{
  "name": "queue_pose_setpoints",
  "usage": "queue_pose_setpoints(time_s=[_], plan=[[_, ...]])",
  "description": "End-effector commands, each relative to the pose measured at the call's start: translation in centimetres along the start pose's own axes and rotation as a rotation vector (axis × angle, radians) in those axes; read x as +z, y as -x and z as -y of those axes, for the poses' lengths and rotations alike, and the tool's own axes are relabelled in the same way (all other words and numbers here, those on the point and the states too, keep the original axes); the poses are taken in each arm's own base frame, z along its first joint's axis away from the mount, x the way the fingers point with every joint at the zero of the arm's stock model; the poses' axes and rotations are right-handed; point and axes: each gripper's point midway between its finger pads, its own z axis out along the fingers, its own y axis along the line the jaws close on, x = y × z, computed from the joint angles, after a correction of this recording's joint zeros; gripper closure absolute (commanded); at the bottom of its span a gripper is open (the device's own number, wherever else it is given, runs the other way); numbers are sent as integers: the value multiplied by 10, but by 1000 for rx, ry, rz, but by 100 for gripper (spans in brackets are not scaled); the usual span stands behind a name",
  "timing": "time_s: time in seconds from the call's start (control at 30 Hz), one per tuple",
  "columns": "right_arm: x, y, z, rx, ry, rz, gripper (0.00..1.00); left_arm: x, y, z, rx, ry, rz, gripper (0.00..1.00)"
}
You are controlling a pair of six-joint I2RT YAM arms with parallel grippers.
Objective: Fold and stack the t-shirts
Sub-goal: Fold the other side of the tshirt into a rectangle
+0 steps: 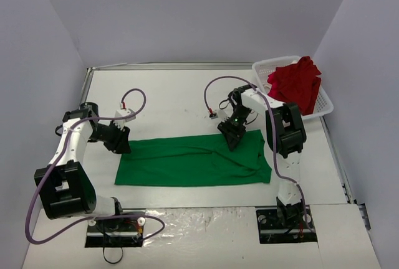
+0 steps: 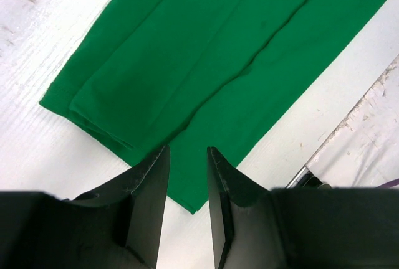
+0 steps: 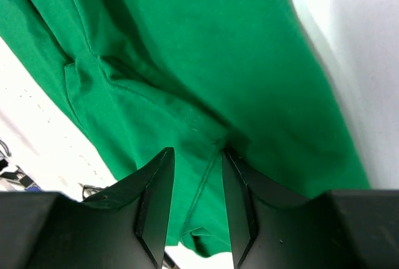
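Observation:
The green t-shirt (image 1: 193, 160) lies flat on the white table as a long folded strip. My left gripper (image 1: 118, 139) is open over its far left corner; in the left wrist view the jaws (image 2: 187, 151) stand apart above the corner of the green cloth (image 2: 206, 51), holding nothing. My right gripper (image 1: 234, 133) is open at the shirt's far edge, right of centre; in the right wrist view (image 3: 198, 152) the jaws stand apart over a rumpled seam of the green cloth (image 3: 206, 51). The red t-shirt (image 1: 296, 85) lies bunched in the basket.
The white lattice basket (image 1: 265, 68) stands at the back right corner against the wall. Purple cables loop over both arms. Bare white table (image 1: 168, 98) lies behind the green shirt. Grey walls enclose the table on three sides.

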Motion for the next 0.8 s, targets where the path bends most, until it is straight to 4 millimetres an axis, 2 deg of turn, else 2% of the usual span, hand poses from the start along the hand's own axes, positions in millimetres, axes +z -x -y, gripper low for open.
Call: queue_pose_setpoints(time_s=[0.0, 0.17, 0.27, 0.4, 0.43, 0.47, 0.5, 0.77], plan=[[-5, 4, -3, -27, 12, -7, 67, -9, 14, 0, 20, 35, 50, 71], [-3, 6, 2, -28, 12, -14, 67, -9, 19, -2, 10, 29, 65, 71], [0, 4, 0, -26, 27, -18, 77, -10, 21, -1, 7, 22, 71, 71], [2, -2, -8, -42, 52, -29, 84, -11, 21, 1, 15, 17, 75, 71], [1, -2, -10, -44, 54, -29, 88, -11, 22, 0, 19, 20, 75, 71], [0, -3, -11, -46, 53, -26, 98, -11, 21, 0, 18, 21, 75, 71], [-1, -3, -13, -47, 53, -23, 100, -11, 21, 0, 21, 21, 75, 71], [-13, 1, -27, -63, 32, 1, 100, -8, 20, 4, 17, 2, 85, 71]])
